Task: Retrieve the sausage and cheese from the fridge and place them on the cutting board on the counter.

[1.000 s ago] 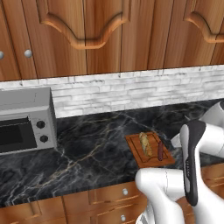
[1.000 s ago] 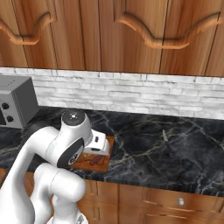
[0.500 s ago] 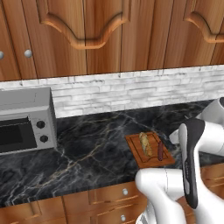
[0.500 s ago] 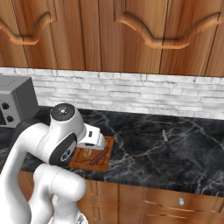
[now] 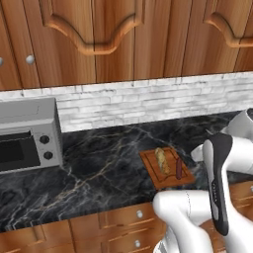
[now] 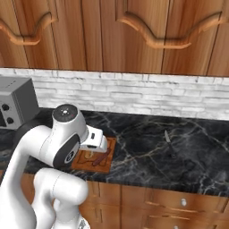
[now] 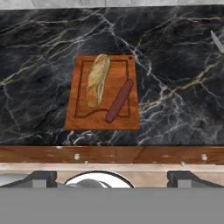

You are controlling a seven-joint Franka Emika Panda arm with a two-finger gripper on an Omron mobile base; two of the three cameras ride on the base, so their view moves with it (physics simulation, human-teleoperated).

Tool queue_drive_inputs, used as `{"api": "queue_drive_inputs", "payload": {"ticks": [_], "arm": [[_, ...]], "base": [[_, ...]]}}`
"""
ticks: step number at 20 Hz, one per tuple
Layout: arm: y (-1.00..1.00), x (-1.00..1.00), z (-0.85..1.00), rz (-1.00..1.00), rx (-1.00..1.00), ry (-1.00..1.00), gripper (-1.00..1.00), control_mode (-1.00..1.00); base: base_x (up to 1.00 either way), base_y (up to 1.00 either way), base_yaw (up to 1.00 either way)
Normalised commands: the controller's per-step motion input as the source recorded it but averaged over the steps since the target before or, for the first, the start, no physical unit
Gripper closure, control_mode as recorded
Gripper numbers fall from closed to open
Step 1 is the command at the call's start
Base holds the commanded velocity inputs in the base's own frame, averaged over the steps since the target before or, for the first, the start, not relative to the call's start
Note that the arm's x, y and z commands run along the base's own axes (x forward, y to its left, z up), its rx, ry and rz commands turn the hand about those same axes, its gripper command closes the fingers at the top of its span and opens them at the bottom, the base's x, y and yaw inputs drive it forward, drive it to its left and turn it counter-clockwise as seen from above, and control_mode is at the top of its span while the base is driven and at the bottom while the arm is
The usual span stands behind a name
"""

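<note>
Change over the last second: slight, and confined to the arm, with its big joint drifting up and back in the right base view. Leaves the gripper [image 7: 111, 178] high above the cutting board [image 7: 78, 122], tips spread wide and pinching nothing. Nothing shifted on the board in that time: sausage [image 7: 119, 101] lying slantwise on its right half, just beside a tan bread-like loaf [image 7: 97, 80], apparently not touching it. Judged from this: sausage half of the task done and released, cheese half not yet done, so probably a trip to the fridge next. Board sitting near the front edge of the counter [image 5: 99, 173], above the wooden drawers. Differences between views: looking straight down from the hand gives the clearest layout of board, loaf and sausage, plus a knife [image 7: 216, 41] at the far right edge. Looking from the left base adds a grey toaster oven [image 5: 27, 133] well apart from the board on the left. Looking from the right base hides part of the board behind the arm but places the knife well apart on open counter.
</note>
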Motion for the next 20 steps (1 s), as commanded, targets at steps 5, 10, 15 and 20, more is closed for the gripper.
{"api": "queue_drive_inputs", "payload": {"ticks": [5,10,15,20], "arm": [[0.0,0.0,0.0,0.0,0.0,0.0,-1.0,1.0],[0.0,0.0,0.0,0.0,0.0,0.0,-1.0,1.0],[0.0,0.0,0.0,0.0,0.0,0.0,-1.0,1.0],[0.0,0.0,0.0,0.0,0.0,0.0,-1.0,1.0]], "base": [[-0.71,0.14,-0.12],[-0.72,0.45,0.05],[-0.4,0.4,0.7],[-0.34,0.36,0.76]]}}
